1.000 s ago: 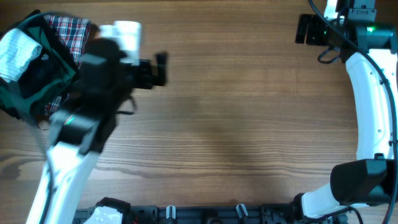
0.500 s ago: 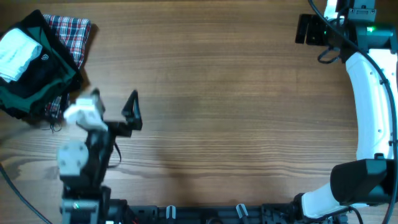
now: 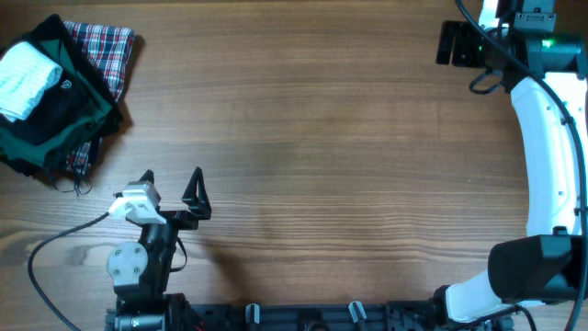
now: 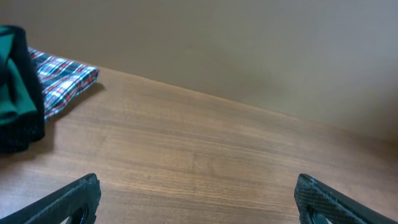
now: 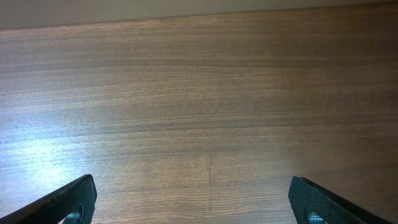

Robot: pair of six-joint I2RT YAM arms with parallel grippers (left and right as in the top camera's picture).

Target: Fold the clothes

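Note:
The clothes [image 3: 26, 78], a small white ribbed garment, lie on top of a black-and-green garment [image 3: 50, 119] at the table's far left corner. The white garment does not show in either wrist view. My left gripper [image 3: 172, 178] is open and empty near the front left, well apart from the pile. In the left wrist view its fingers [image 4: 199, 202] spread over bare wood. My right gripper [image 3: 447, 43] is at the far right; in its wrist view the fingers [image 5: 196, 199] are wide open over bare wood.
A red plaid cloth [image 3: 108, 44] lies under the dark pile, and shows in the left wrist view [image 4: 62, 78] beside the black-and-green garment [image 4: 15, 93]. The wooden table [image 3: 322, 156] spreads between the arms. The right arm [image 3: 551, 138] runs along the right edge.
My left arm has pulled back from beside the pile at the far left to the front left edge, gripper open and empty. The pile and right arm have not moved.

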